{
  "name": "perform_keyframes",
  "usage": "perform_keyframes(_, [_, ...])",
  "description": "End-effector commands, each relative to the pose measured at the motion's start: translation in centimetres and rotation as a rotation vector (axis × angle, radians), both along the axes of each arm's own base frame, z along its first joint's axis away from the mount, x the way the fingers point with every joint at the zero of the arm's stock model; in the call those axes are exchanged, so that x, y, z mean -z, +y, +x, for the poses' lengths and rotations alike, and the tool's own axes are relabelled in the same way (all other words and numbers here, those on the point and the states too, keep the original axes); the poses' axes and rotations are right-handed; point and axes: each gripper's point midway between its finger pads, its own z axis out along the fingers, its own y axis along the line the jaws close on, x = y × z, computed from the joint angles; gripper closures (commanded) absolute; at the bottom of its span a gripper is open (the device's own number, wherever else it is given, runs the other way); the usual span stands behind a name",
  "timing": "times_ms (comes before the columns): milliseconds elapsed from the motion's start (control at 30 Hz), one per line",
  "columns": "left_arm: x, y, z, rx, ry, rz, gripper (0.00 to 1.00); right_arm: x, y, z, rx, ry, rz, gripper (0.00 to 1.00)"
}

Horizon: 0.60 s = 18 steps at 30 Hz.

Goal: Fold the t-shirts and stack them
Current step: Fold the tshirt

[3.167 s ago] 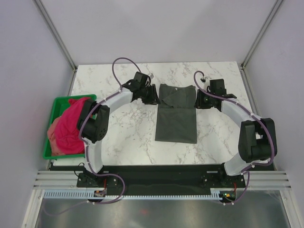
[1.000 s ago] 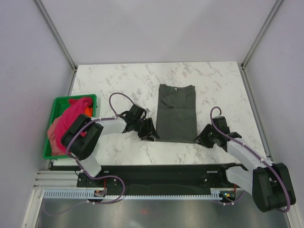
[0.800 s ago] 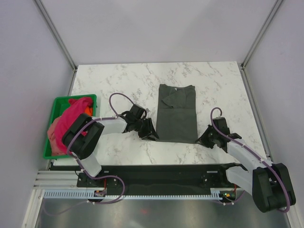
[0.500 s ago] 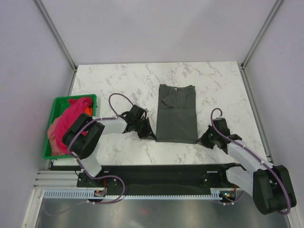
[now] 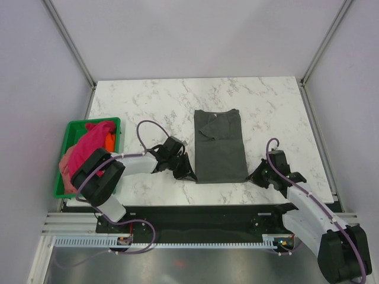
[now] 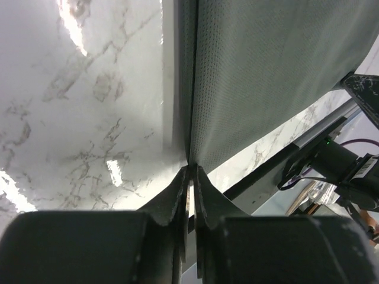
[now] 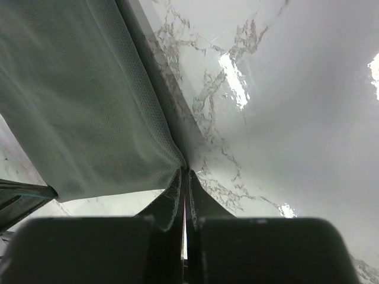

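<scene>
A dark charcoal grey t-shirt (image 5: 219,145) lies flat mid-table, folded into a long narrow strip. My left gripper (image 5: 190,176) is shut on its near left corner. In the left wrist view the fingertips (image 6: 190,168) pinch the hem of the cloth (image 6: 266,77). My right gripper (image 5: 252,176) is shut on the near right corner, and the right wrist view shows its tips (image 7: 184,170) nipping the cloth (image 7: 77,100). A magenta-pink t-shirt (image 5: 90,148) and a paler salmon-pink t-shirt (image 5: 69,171) lie bunched in the bin.
The green plastic bin (image 5: 74,123) stands at the table's left edge. The table's near edge and the black base rail (image 5: 195,210) run just on the near side of both grippers. Bare marble (image 5: 177,97) stretches beyond and beside the grey shirt.
Both grippers went from open to shut on the grey shirt's near corners. The shirt has slid a little toward the near edge with them.
</scene>
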Motion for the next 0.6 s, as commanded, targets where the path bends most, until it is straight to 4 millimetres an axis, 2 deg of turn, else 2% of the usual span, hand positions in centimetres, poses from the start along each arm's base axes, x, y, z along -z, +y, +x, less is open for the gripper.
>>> perform_keyframes(0, [-0.2, 0.3, -0.3, -0.033, 0.003, 0.003, 0.86, 0.6, -0.3, -1.2, -0.021, 0.026, -0.020, 1.00])
perform_keyframes(33, [0.0, 0.6, -0.5, -0.037, 0.005, 0.012, 0.74, 0.9, -0.2, -1.5, -0.023, 0.035, -0.013, 1.00])
perform_keyframes(67, [0.2, 0.7, -0.8, -0.039, 0.007, 0.018, 0.68, 0.8, 0.1, -1.5, -0.028, 0.031, 0.001, 1.00])
perform_keyframes(167, [0.4, 1.0, -1.6, -0.053, 0.005, 0.033, 0.57, 1.0, 0.2, -1.9, -0.025, 0.023, 0.014, 1.00])
perform_keyframes(233, [0.6, 1.1, -1.9, -0.064, -0.001, 0.049, 0.53, 1.0, 0.3, -2.1, -0.024, 0.018, 0.022, 1.00])
perform_keyframes(400, [1.5, 0.6, -2.4, -0.077, 0.026, 0.078, 0.53, 1.2, 0.5, -2.5, -0.035, 0.025, 0.030, 1.00])
perform_keyframes(533, [2.3, 0.7, -2.7, -0.084, 0.047, 0.100, 0.60, 1.0, 0.6, -2.5, -0.036, 0.011, 0.038, 1.00])
perform_keyframes(567, [2.4, 0.7, -2.8, -0.086, 0.050, 0.104, 0.66, 1.0, 0.6, -2.4, -0.036, 0.008, 0.039, 1.00])
